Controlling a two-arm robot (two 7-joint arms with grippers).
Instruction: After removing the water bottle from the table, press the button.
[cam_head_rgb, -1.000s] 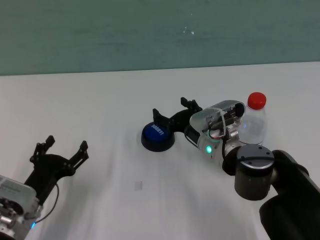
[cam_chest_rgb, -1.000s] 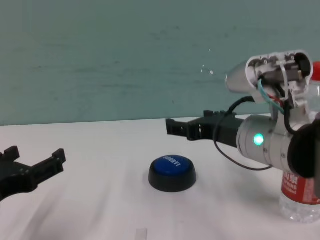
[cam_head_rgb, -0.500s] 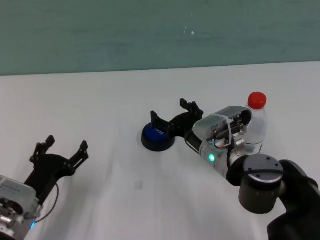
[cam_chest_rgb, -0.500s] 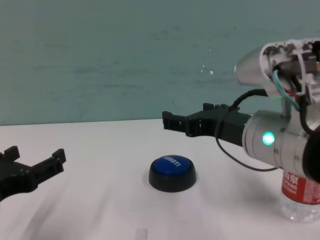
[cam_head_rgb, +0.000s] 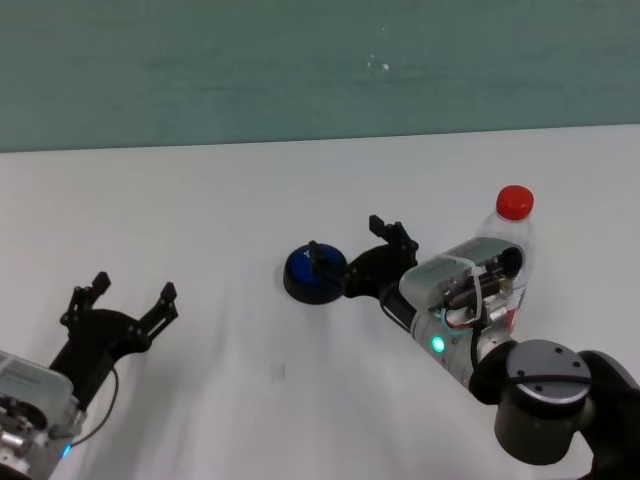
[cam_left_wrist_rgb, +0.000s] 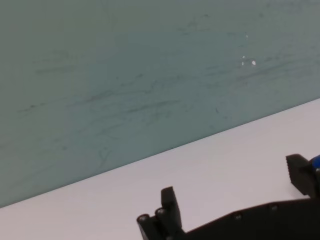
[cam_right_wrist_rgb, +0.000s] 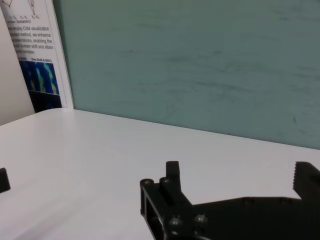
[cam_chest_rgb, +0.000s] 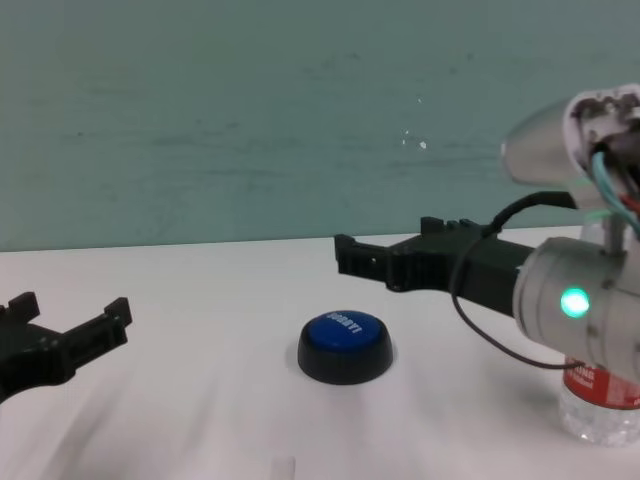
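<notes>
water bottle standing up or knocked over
Upright: the water bottle stands on the table with its red cap on top, behind the right arm.

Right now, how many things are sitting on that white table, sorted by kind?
Water bottle: 1
Blue push button: 1
Total: 2
</notes>
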